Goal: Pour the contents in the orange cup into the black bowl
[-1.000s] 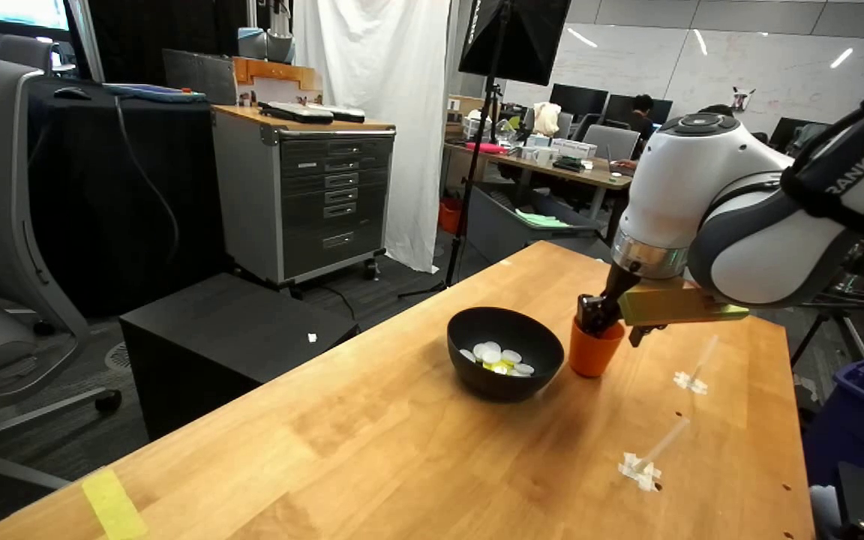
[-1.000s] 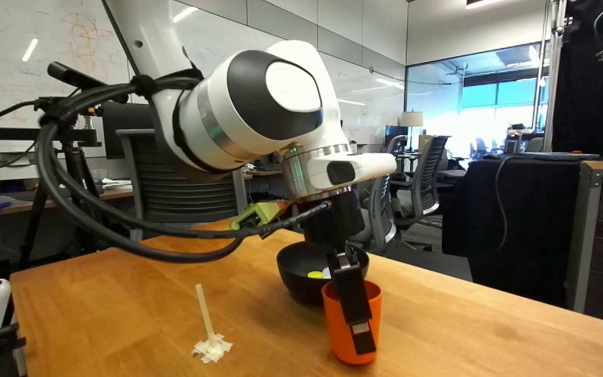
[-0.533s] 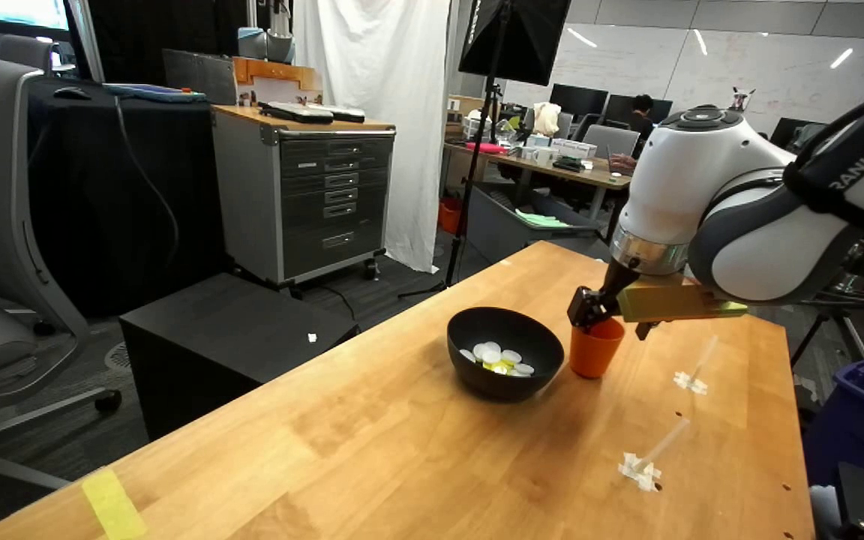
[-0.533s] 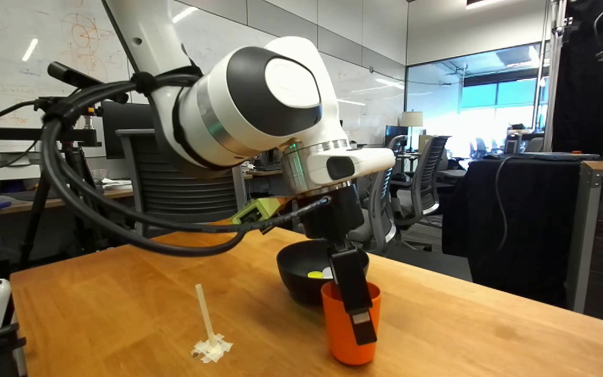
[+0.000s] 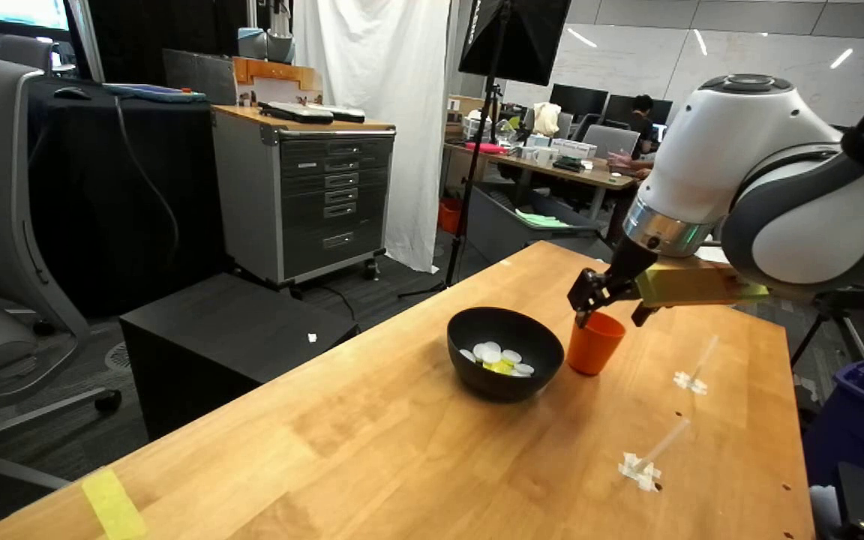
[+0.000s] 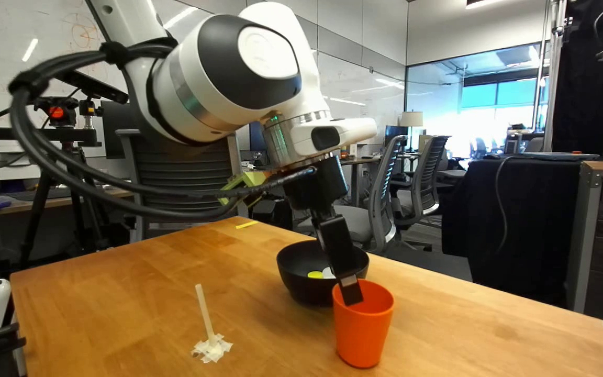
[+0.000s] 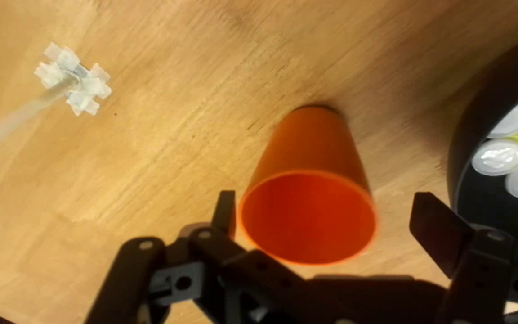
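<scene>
Orange inside and out, the cup (image 7: pixel 310 148) stands on the wooden bench (image 6: pixel 149 314) under the gripper (image 7: pixel 324 204), mouth up; in the wrist view that mouth lies between the two fingers (image 7: pixel 439 229). Whether the cup leans slightly I cannot tell. The gripper is parted wider than the rim and has hold of nothing. One finger is just beside the rim, though contact cannot be made out; the opposite finger stands apart from it, on the side toward the black bowl (image 5: pixel 503 388). That bowl sits upright on the bench beyond this finger, near the cup, with white and yellow discs (image 7: pixel 498 156) gathered inside it. On the gripper's other side a pale stick (image 7: pixel 16 119) rises at a slant, its foot ringed with scraps of whitish tape (image 7: pixel 89 87).
</scene>
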